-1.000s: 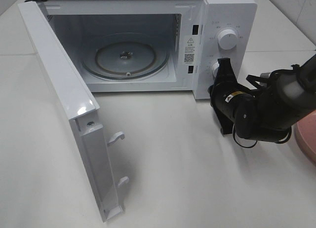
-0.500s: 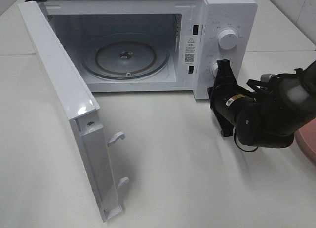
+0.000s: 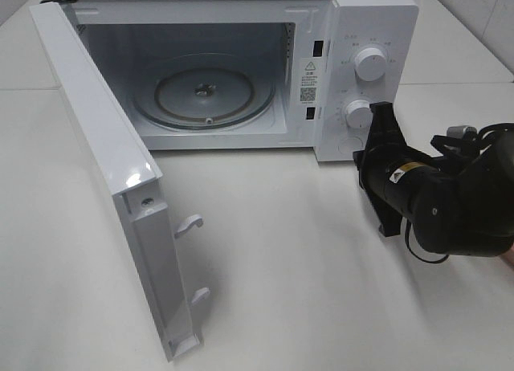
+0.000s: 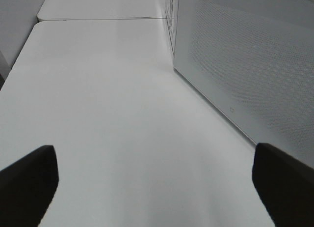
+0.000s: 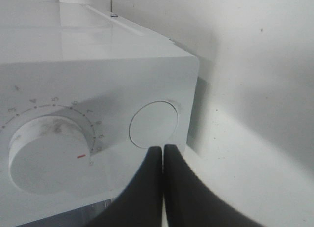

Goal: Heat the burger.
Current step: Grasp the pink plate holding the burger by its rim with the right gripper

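The bulky black right arm (image 3: pixel 450 206) is lying low at the frame's right edge, its slim black right gripper (image 3: pixel 383 112) pointing up-left, jaws pressed together. The black left gripper (image 4: pixel 156 185) is holding its fingers (image 4: pixel 28 180) spread wide.

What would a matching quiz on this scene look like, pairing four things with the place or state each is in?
Things:
1. microwave door
2. glass turntable
3. left gripper
4. right gripper

Place or state:
A. shut, tips close to the round button
B. swung wide open
C. open, above bare tabletop
D. inside the microwave, nothing on it

Pairs: 1-B, 2-D, 3-C, 4-A
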Tool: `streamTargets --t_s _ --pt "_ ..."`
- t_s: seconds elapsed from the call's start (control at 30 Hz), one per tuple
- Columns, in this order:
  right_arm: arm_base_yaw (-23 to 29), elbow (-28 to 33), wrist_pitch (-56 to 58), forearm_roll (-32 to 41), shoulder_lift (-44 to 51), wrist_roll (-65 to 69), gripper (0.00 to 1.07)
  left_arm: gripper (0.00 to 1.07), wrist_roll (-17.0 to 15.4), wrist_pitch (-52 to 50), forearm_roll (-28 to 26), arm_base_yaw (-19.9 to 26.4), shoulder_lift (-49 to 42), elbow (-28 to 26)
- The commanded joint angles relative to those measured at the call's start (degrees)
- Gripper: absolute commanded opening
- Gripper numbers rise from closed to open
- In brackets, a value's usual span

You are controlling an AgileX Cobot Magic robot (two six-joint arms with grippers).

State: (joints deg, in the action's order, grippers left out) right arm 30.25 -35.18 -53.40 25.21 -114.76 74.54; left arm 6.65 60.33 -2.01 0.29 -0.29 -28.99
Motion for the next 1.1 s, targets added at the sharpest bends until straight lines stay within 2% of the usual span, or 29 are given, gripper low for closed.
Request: streamTargets --t_s 0.03,0.33,0.37,0.43,0.6,0.7,0.77,0.97,1.0,1.07,1.1 --pt "0.0 2.29 4.01 -0.17 4.24 -4.18 0.0 1.03 -0.29 -0.4 -0.17 0.11 -1.09 0.06" --pt "0.0 4.13 17.65 -0.4 12.66 -25.73 0.0 1.03 -0.29 -0.4 -0.17 0.11 -1.09 0.06" --pt "0.0 4.13 22.8 -0.29 15.36 -31.68 0.0 1.03 -0.29 -0.4 -0.17 0.11 -1.09 0.06" --pt "0.0 4.13 24.92 -0.11 16.5 -34.49 0.0 1.03 -0.29 -0.4 -0.17 0.11 -1.09 0.06" --pt "0.0 4.13 39.08 1.09 23.2 -52.94 0.0 1.03 -0.29 -0.4 -0.17 0.11 -1.09 0.06" --pt "0.0 3.9 43.49 1.09 24.87 -58.04 0.0 1.03 -0.29 -0.4 -0.17 0.11 -1.09 0.06" --pt "0.0 2.58 51.74 0.97 27.27 -63.77 0.0 1.03 -0.29 -0.4 -0.17 0.11 -1.09 0.06" --pt "-0.17 -1.6 65.03 -1.2 29.62 -70.76 0.0 1.03 -0.29 -0.4 -0.17 0.11 -1.09 0.06" --pt "-0.17 -3.84 71.05 -3.15 29.68 -71.39 0.0 1.03 -0.29 -0.4 -0.17 0.11 -1.09 0.06" --pt "-0.17 -4.98 74.08 -4.58 29.68 -71.39 0.0 1.03 -0.29 -0.4 -0.17 0.11 -1.09 0.06" --pt "-0.17 -6.88 79.18 -7.05 29.62 -70.87 0.0 1.03 -0.29 -0.4 -0.17 0.11 -1.09 0.06"
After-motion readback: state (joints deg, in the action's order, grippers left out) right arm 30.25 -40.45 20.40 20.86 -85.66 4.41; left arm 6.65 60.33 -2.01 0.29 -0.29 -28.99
